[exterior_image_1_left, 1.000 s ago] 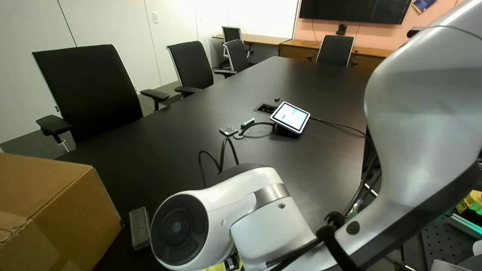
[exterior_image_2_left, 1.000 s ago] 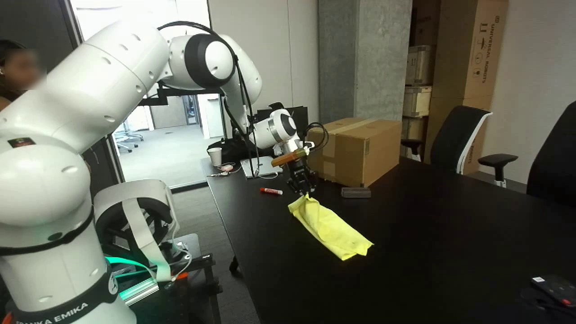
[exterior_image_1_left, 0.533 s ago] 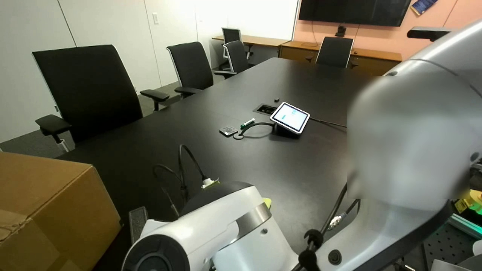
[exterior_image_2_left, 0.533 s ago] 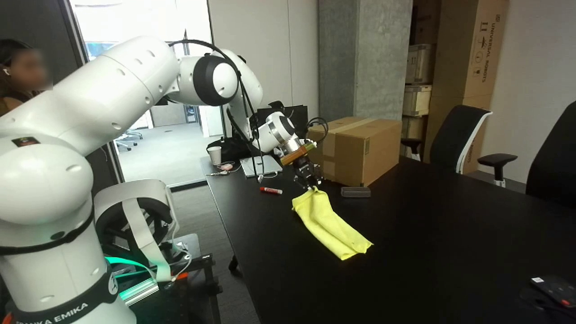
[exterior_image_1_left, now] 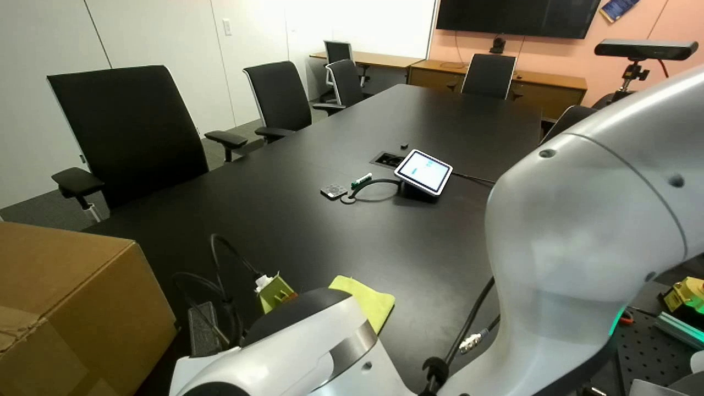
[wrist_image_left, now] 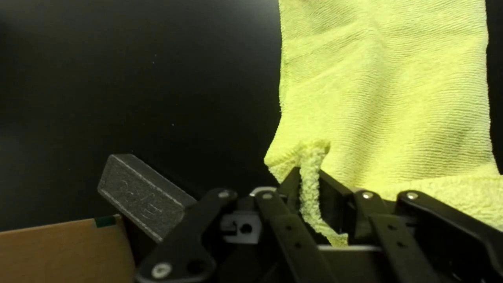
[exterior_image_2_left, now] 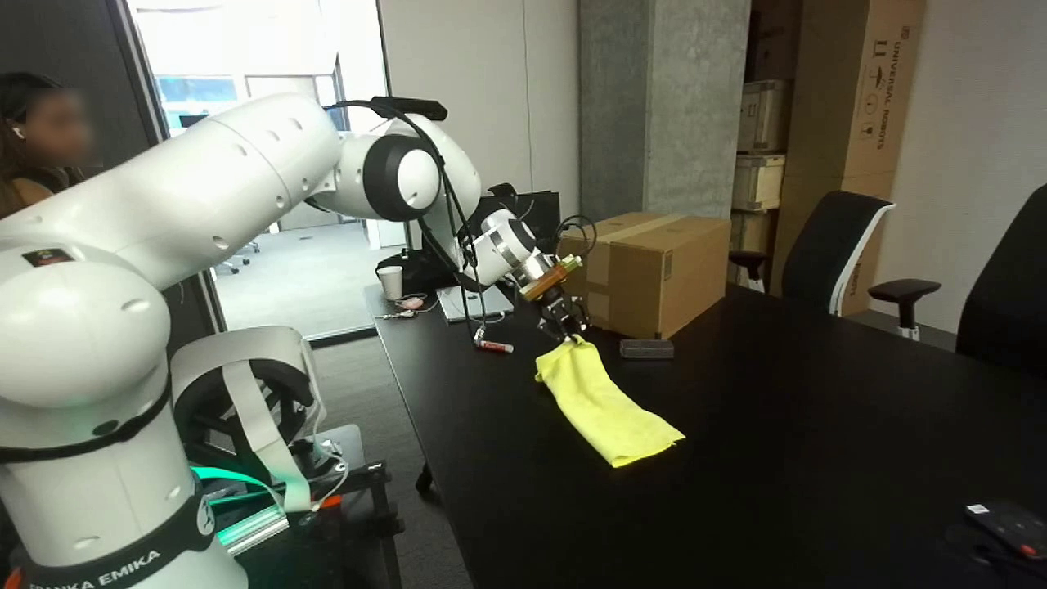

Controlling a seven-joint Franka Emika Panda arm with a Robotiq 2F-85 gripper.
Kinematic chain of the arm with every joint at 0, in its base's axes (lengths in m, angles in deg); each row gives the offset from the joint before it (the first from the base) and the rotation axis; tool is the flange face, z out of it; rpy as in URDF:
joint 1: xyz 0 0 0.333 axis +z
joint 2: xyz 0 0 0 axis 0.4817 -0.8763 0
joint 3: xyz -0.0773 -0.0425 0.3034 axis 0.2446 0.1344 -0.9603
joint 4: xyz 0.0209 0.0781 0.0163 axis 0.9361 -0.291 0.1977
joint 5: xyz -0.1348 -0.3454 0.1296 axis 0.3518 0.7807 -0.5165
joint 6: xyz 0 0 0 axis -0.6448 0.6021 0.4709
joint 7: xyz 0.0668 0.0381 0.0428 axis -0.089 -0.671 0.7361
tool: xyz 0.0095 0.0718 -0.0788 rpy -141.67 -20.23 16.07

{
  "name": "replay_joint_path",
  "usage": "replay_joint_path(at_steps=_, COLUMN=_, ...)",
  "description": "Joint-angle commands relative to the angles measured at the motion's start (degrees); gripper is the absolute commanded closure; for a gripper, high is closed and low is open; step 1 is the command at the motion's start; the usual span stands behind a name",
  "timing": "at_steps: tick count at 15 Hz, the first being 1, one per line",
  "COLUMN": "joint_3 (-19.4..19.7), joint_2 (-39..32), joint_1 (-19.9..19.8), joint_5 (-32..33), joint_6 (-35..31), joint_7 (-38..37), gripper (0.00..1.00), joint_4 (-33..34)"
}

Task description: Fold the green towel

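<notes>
The green towel [exterior_image_2_left: 604, 405] lies long and narrow on the dark table, bright yellow-green, its end at the gripper raised. In an exterior view only a corner part of the towel [exterior_image_1_left: 366, 300] shows; the arm hides the rest. My gripper [exterior_image_2_left: 575, 336] is tilted at the towel's raised end, near the cardboard box. In the wrist view my gripper [wrist_image_left: 309, 175] is shut on a fluffy strip of the towel [wrist_image_left: 385, 90], pinched between both fingers. The towel's edge beside the fingers is turned over, showing its fluffy side.
A brown cardboard box [exterior_image_2_left: 654, 274] stands close behind the gripper. A dark eraser-like block [exterior_image_2_left: 646, 350] lies in front of it; the block also shows in the wrist view [wrist_image_left: 145, 192]. A red marker [exterior_image_2_left: 495, 348], a laptop [exterior_image_2_left: 474, 303] and a tablet [exterior_image_1_left: 423, 171] are on the table.
The arm has reached out, the gripper tilting and moving slightly toward the block with the towel held. The towel has shifted slightly with it and looks smoother.
</notes>
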Motion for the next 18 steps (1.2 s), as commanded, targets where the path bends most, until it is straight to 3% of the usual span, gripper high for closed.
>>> replay_joint_path(at_steps=1, joint_3=-1.3, joint_2=-4.4, joint_1=-0.2, joint_5=-0.9, joint_6=0.9, joint_7=4.7, gripper=0.7, joint_4=6.0)
replay_joint_path(at_steps=6, joint_3=-4.7, joint_2=-3.5, joint_1=-1.4, joint_5=-8.1, joint_6=4.2, joint_7=7.1, gripper=0.34, joint_4=8.1)
replay_joint_path(at_steps=10, joint_3=-5.0, joint_2=-0.2, joint_1=-3.0, joint_5=-15.2, joint_6=12.1, joint_7=4.2, gripper=0.03, joint_4=9.8)
replay_joint_path(at_steps=13, joint_3=-3.9, joint_2=5.7, joint_1=-6.4, joint_5=-18.5, joint_6=15.5, joint_7=0.0, gripper=0.0, joint_4=4.3)
replay_joint_path(at_steps=18, joint_3=-3.5, joint_2=17.0, joint_1=-13.8, joint_5=-22.2, joint_6=14.2, joint_7=-9.3, gripper=0.0, joint_4=-9.8)
